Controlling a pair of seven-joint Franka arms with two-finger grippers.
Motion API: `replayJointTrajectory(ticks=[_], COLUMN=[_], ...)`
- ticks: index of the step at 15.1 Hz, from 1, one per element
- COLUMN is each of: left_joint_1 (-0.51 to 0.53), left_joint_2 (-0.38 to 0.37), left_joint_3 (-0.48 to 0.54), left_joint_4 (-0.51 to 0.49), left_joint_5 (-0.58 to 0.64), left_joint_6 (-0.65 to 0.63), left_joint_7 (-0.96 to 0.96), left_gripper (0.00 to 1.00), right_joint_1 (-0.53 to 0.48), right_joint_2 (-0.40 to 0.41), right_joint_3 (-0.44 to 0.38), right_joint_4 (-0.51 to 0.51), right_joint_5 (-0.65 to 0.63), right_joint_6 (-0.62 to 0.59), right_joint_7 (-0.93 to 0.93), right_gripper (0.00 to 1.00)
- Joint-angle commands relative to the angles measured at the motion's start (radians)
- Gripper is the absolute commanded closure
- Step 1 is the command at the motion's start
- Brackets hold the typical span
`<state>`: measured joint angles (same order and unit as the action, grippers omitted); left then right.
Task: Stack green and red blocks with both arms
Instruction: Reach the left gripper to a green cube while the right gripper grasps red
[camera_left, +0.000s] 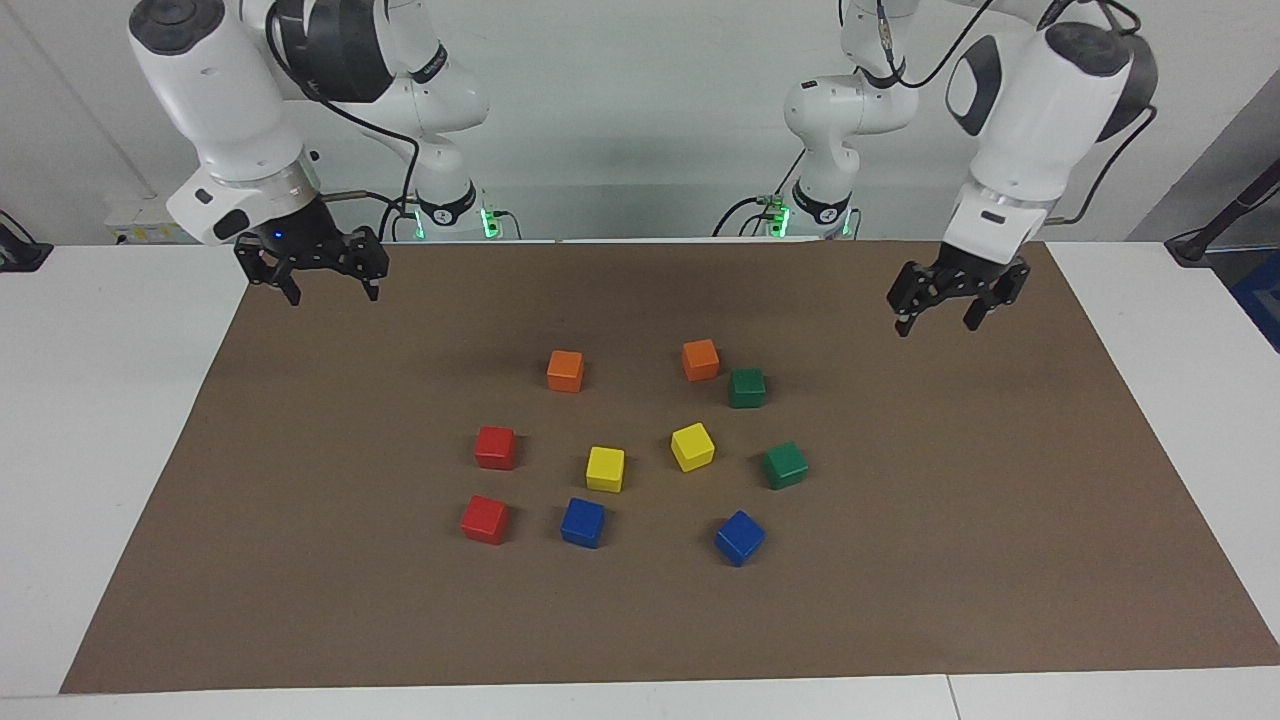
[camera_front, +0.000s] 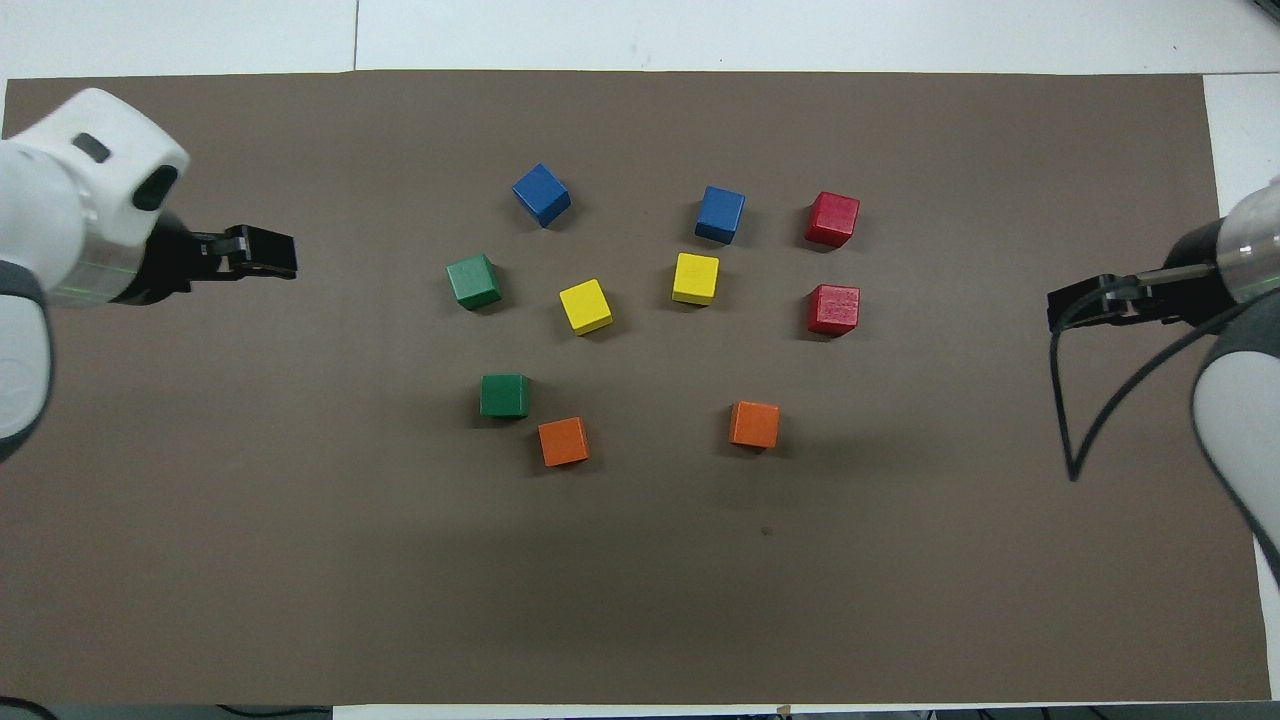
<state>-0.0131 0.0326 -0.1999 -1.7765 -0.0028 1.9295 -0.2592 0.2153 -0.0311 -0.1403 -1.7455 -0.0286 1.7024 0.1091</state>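
Observation:
Two dark green blocks lie apart on the brown mat toward the left arm's end: one (camera_left: 746, 388) (camera_front: 504, 395) beside an orange cube, the other (camera_left: 785, 465) (camera_front: 473, 281) farther from the robots. Two red blocks lie toward the right arm's end, one (camera_left: 495, 447) (camera_front: 833, 309) nearer to the robots than the other (camera_left: 485, 519) (camera_front: 832, 219). My left gripper (camera_left: 936, 312) (camera_front: 270, 252) hangs open and empty over the mat at the left arm's end. My right gripper (camera_left: 332, 288) (camera_front: 1075, 305) hangs open and empty over the mat at the right arm's end.
Two orange cubes (camera_left: 565, 370) (camera_left: 700, 359), two yellow cubes (camera_left: 605, 468) (camera_left: 692, 446) and two blue cubes (camera_left: 583, 522) (camera_left: 739, 537) lie among the task blocks. The brown mat (camera_left: 950, 560) covers most of the white table. A black cable (camera_front: 1070, 420) loops off the right arm.

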Motion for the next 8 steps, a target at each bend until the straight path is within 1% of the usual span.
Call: replayJointTrajectory(ticks=[1,3,4,5,6,8], left_joint_1=[-0.071,-0.093,-0.111,-0.148,-0.163,-0.201], left_joint_2=[0.058,0.061,0.082,0.116,0.131,0.144], left_joint_3=[0.013,0.011,0.013,0.014,0.016,0.014], left_joint_4=[-0.110,-0.234,-0.259,-0.258,-0.253,-0.258], left_joint_5=[-0.005,-0.005,-0.005,-0.006,-0.005,-0.005], left_joint_6=[0.148,0.293,0.336,0.356,0.358,0.358], left_joint_7=[-0.038,-0.037,-0.046,-0.069,-0.109,-0.158], left_gripper=[0.00,0.00,0.00,0.00,0.00,0.00], right_joint_1=[0.065,0.078,0.094,0.110,0.113,0.124], right_joint_2=[0.055,0.141,0.175,0.209,0.242,0.289], right_joint_3=[0.001,0.001,0.001,0.001,0.001,0.001], right_joint_4=[-0.069,-0.069,-0.068,-0.068,-0.068,-0.068], right_joint_5=[0.016,0.068,0.081,0.085,0.087,0.090], right_joint_6=[0.130,0.238,0.281,0.322,0.362,0.433], right_joint_7=[0.212,0.312,0.342,0.365,0.380,0.394], right_gripper=[0.00,0.00,0.00,0.00,0.00,0.00])
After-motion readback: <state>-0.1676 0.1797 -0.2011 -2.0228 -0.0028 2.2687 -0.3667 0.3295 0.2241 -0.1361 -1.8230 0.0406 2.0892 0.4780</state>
